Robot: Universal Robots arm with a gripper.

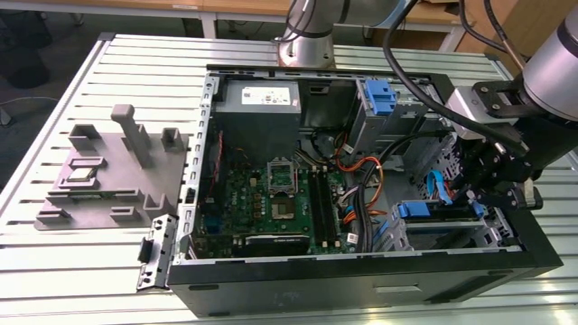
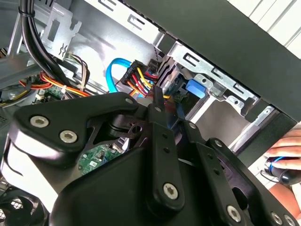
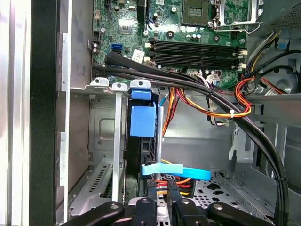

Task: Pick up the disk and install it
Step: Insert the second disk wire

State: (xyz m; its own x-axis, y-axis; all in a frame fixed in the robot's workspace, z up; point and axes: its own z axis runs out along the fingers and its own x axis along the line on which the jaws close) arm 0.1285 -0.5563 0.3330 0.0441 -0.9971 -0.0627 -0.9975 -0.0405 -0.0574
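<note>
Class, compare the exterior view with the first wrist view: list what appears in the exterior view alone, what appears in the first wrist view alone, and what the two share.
Exterior view alone: the grey fixture block on the slatted table, the power supply box, and the arm's base.

Shared, but clearer in the first wrist view: a flat blue cable plugged in beside red, yellow and black wires, below the blue carrier tab.

Shared: the green motherboard and the orange cable bundle.

Open computer case (image 1: 361,277) on slatted table (image 1: 81,271); green motherboard (image 1: 271,203) inside; grey fixture block (image 1: 108,176) beside it.
</note>
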